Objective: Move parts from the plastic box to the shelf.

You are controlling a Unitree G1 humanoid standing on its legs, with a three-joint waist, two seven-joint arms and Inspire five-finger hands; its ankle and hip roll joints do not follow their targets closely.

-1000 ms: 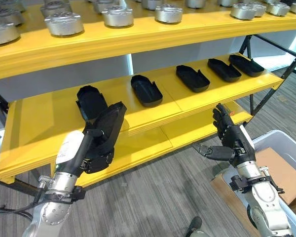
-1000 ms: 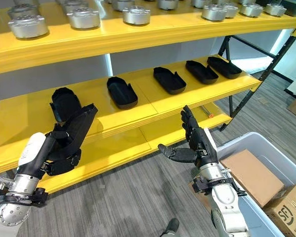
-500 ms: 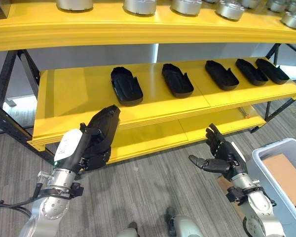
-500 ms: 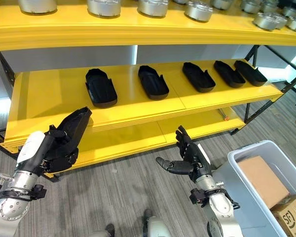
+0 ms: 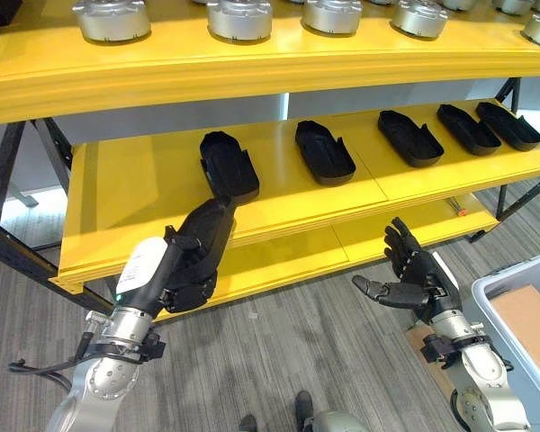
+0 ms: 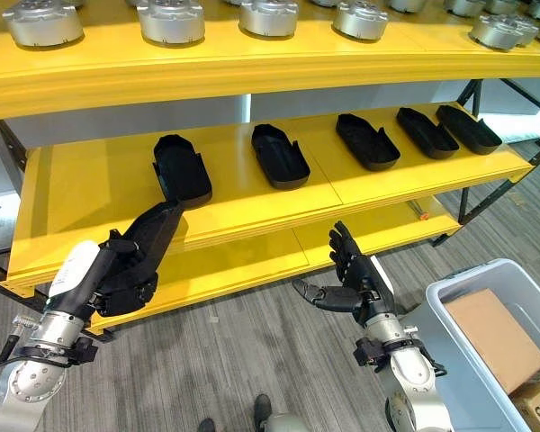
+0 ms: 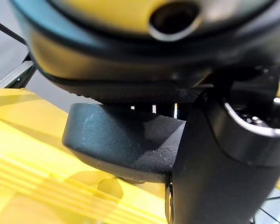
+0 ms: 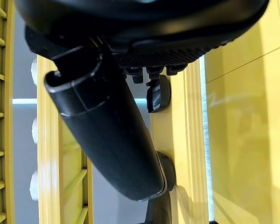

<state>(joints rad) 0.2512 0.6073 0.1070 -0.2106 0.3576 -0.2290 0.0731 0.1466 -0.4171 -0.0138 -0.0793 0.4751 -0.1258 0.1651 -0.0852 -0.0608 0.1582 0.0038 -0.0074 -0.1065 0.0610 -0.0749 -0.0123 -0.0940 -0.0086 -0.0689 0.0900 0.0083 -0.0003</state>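
Note:
My left hand (image 5: 173, 277) is shut on a black shell-shaped part (image 5: 207, 236), held tilted up in front of the yellow middle shelf (image 5: 135, 180). The part's tip reaches the shelf's front edge, just below a shelved black part (image 5: 228, 166). In the left wrist view the held part (image 7: 126, 140) shows close above the yellow boards. Several more black parts (image 5: 324, 151) lie in a row along that shelf. My right hand (image 5: 416, 277) hangs open and holds nothing, in front of the lower shelf (image 5: 279, 252). The plastic box (image 6: 468, 281) stands at the lower right.
Silver round parts (image 5: 112, 18) line the top shelf. A lower yellow shelf sits just above the grey wood floor. The box holds cardboard (image 6: 499, 337). Black frame legs (image 5: 9, 252) stand at the shelf's left end.
The camera has turned left and shifted, so the whole shelf sits differently in view. My left hand still holds the black part by the shelf edge. The right hand stays open.

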